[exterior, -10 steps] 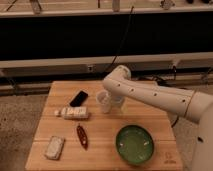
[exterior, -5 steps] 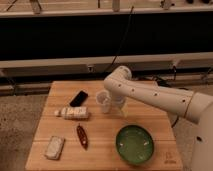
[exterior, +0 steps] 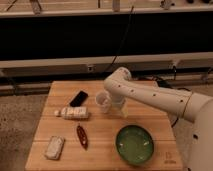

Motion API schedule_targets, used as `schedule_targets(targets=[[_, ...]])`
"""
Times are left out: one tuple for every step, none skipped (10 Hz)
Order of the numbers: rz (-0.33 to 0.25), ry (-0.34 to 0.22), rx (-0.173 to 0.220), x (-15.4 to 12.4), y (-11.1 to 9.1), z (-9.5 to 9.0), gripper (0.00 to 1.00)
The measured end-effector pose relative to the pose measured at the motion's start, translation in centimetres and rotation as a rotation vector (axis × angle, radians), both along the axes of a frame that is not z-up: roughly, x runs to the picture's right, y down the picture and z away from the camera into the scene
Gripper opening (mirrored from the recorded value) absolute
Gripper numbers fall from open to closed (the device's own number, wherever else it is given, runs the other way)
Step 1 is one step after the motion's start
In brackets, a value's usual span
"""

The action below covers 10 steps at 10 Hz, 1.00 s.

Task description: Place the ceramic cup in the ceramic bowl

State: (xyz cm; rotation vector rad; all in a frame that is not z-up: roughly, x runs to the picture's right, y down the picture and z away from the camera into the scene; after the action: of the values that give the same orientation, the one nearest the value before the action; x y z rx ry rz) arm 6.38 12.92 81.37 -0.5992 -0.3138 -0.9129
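Tabletop [exterior: 105,131]: ceramic cup [exterior: 103,100] (whitish) beside claw [exterior: 115,106]

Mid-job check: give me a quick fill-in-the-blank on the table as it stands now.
1. The cup stands on the ____, not in the bowl.
2. The bowl's colour is ____.
3. The hand is low over the table, right beside the ____.
4. In the picture, the black phone lies to the ____ of the cup.
Missing words: table; green; cup; left.
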Motion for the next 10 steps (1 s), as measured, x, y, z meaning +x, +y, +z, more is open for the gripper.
schedule_targets(targets=[[-0.001, -0.002, -0.003, 0.0, 0.1, 0.1, 0.8], [-0.003, -0.005, -0.007, 0.0, 0.3, 0.2, 0.8], [-0.007, -0.009, -0.01, 0.0, 0.5, 0.4, 0.8], [-0.012, -0.013, -0.012, 0.0, 0.5, 0.5, 0.8], [-0.013, -0.017, -0.016, 0.0, 0.5, 0.5, 0.8], [-0.015, -0.019, -0.021, 0.0, 0.6, 0.6, 0.8], [-0.017, -0.022, -0.026, 0.0, 0.8, 0.8, 0.78], [-0.019, -0.024, -0.03, 0.0, 1.0, 1.0, 0.73], [-0.022, -0.026, -0.035, 0.0, 1.3, 1.2, 0.64], [-0.024, -0.028, -0.037, 0.0, 1.3, 1.3, 0.61]])
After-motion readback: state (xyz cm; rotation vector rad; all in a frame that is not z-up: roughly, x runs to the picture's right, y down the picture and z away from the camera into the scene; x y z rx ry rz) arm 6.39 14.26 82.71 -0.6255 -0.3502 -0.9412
